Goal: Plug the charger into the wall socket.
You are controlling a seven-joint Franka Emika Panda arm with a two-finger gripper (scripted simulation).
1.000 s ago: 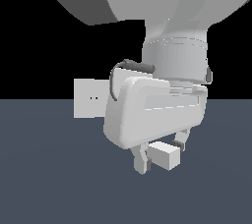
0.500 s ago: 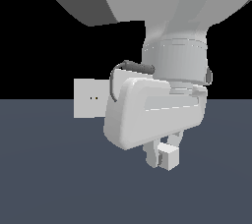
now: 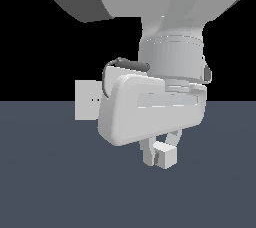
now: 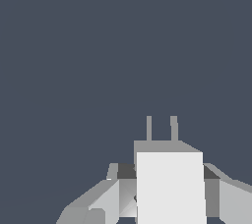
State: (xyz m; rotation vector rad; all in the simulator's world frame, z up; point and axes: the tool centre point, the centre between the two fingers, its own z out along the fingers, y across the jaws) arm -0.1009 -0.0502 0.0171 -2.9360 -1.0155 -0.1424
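Your gripper (image 3: 159, 153) is closed on the charger (image 3: 166, 156), held low at the near side with its prongs (image 4: 161, 128) free to lead, while the wall socket (image 3: 88, 100) stands far off at the exterior view's left, partly hidden.

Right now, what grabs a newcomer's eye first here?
The big white arm housing fills the middle of the exterior view. Below it the pincer is shut on the small charger, whose two prongs show in the wrist view. The wall socket peeks out behind, at the exterior view's left.
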